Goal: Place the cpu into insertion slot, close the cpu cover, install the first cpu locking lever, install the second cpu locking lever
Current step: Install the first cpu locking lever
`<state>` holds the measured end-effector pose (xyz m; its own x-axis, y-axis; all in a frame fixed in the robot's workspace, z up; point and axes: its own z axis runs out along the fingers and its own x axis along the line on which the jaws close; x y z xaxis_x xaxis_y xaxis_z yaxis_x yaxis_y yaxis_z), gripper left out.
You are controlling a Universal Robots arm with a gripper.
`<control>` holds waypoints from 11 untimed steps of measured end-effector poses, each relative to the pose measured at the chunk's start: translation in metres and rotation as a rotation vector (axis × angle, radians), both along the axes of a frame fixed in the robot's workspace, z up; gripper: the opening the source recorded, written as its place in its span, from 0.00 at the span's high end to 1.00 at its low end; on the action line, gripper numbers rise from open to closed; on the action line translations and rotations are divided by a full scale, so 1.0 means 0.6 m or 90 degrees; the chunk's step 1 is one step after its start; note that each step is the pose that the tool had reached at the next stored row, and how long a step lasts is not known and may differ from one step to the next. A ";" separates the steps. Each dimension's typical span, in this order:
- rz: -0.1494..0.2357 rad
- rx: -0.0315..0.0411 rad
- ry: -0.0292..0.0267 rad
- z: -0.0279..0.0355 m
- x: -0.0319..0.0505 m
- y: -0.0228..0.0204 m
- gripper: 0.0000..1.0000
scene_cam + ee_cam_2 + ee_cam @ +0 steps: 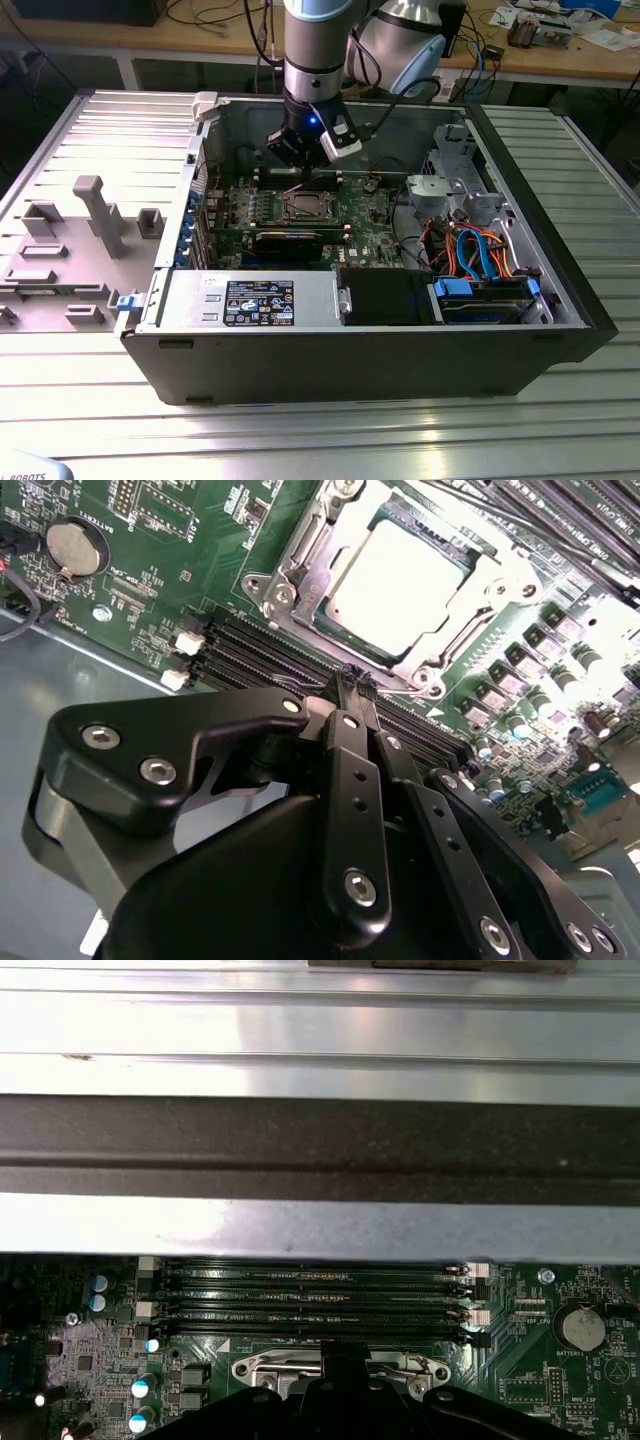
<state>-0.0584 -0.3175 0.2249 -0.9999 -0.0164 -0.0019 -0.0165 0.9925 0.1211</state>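
Bright glare whitens the cpu (400, 585) in the second wrist view; elsewhere light is even.

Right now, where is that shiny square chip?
The cpu sits in the insertion slot on the green board, beside the memory slots, just beyond the gripper in the second wrist view.

Black rectangular sticker (259, 302) with white print, symbols and a blue-white patch sits on the silver metal box (200, 300) at the case front, about 7 o'clock from the exterior view's centre. The characters are too small to make out.

White label corner (25, 474) at 7 o'clock, at the very edge, carries dark capital lettering that is cut off.

Green circuit board (150, 590) bears tiny white silkscreen print in both wrist views. A short caption stands beside the round silver coin cell (76, 545), and more sits along the black memory slots (310, 1295). Most of it is illegible.
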 end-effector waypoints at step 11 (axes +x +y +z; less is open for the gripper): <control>-0.004 -0.0001 0.0000 -0.012 0.020 0.0028 0.89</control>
<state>-0.0462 -0.3159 0.2178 -0.9999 -0.0108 -0.0019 -0.0110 0.9926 0.1210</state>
